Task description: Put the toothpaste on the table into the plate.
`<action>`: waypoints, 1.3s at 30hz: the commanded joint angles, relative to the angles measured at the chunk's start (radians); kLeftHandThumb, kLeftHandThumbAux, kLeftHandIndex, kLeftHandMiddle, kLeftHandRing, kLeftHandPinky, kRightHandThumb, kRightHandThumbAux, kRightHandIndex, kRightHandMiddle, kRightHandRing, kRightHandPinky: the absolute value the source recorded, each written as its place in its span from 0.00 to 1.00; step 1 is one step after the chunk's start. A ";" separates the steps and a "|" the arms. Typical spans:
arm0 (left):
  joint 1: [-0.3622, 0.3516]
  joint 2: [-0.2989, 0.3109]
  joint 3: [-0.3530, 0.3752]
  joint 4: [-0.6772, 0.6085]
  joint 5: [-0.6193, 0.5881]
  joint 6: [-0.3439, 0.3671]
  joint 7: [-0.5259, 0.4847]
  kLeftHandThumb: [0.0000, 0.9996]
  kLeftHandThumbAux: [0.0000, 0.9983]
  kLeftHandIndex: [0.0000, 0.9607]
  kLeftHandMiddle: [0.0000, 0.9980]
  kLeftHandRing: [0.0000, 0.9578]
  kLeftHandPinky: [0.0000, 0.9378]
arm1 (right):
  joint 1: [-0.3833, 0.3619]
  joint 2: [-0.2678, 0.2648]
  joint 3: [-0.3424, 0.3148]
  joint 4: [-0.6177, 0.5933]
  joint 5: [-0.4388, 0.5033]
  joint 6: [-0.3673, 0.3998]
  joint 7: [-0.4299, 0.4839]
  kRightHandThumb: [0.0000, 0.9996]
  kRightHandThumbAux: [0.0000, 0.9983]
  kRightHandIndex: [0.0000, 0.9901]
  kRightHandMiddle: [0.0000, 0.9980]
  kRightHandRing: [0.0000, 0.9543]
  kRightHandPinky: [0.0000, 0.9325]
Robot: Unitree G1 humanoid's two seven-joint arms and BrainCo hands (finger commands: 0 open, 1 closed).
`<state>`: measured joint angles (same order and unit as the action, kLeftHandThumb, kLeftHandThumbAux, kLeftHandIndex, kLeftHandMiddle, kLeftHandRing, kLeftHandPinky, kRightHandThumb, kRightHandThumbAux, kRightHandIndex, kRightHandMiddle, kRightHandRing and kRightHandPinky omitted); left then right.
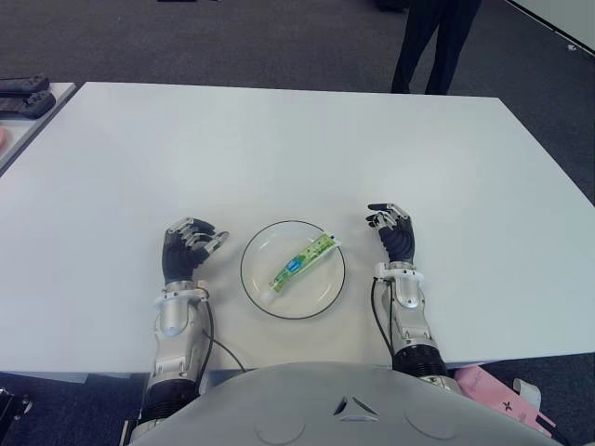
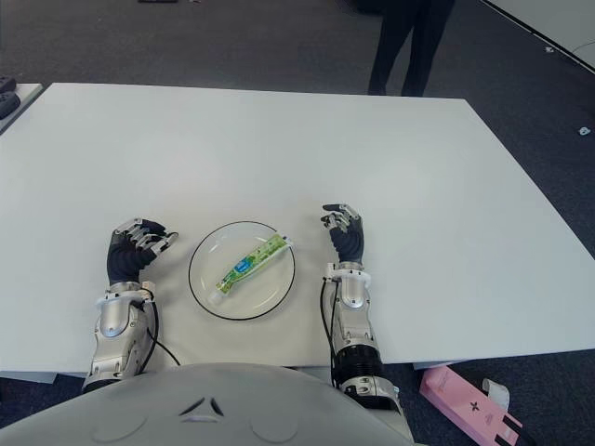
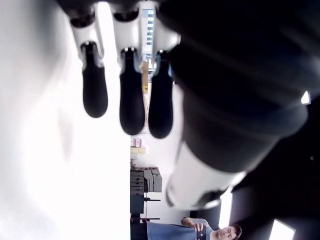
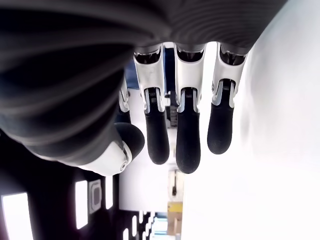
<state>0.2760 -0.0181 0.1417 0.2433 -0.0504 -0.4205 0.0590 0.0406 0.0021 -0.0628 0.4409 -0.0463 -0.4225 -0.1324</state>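
Toothpaste (image 1: 300, 263), a green and white tube with a blue patch near its middle, lies inside the plate (image 1: 263, 299), set diagonally, with its white cap end toward the robot's left and near edge and its flat crimped end toward the far right, reaching the plate's rim. That plate is round and white with a thin dark rim, and it sits on the white table (image 1: 279, 149) close to the near edge, directly ahead of the robot's torso.

Neither hand holds anything. At the left of the plate, just beside its rim but not touching it, the left hand (image 1: 189, 246) shows with its fingers loosely bent and empty; its own wrist view shows the dark fingertips (image 3: 132, 102) hanging free with the table's white surface and a strip of the room behind them. On the other side of the plate, near its rim, the right hand (image 1: 394, 234) shows in the same way, fingers gently curled and relaxed, closed on nothing; in its wrist view the fingertips (image 4: 188, 142) stand apart from the thumb with open space between.

Beyond the far edge of the table, a person's dark trouser legs (image 1: 429, 42) stand on the grey carpet. A pink box (image 2: 469, 406) lies on the floor by the robot's right side.
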 commanded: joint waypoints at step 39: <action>0.040 -0.002 -0.013 0.012 0.003 0.035 -0.010 0.00 1.00 0.60 0.56 0.59 0.58 | 0.102 -0.064 0.072 -0.115 -0.054 0.143 0.090 0.71 0.73 0.43 0.49 0.51 0.51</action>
<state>0.2936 -0.0152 0.1393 0.2348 -0.0494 -0.4250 0.0589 0.1170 -0.0618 -0.0001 0.3197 -0.0925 -0.3248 -0.0504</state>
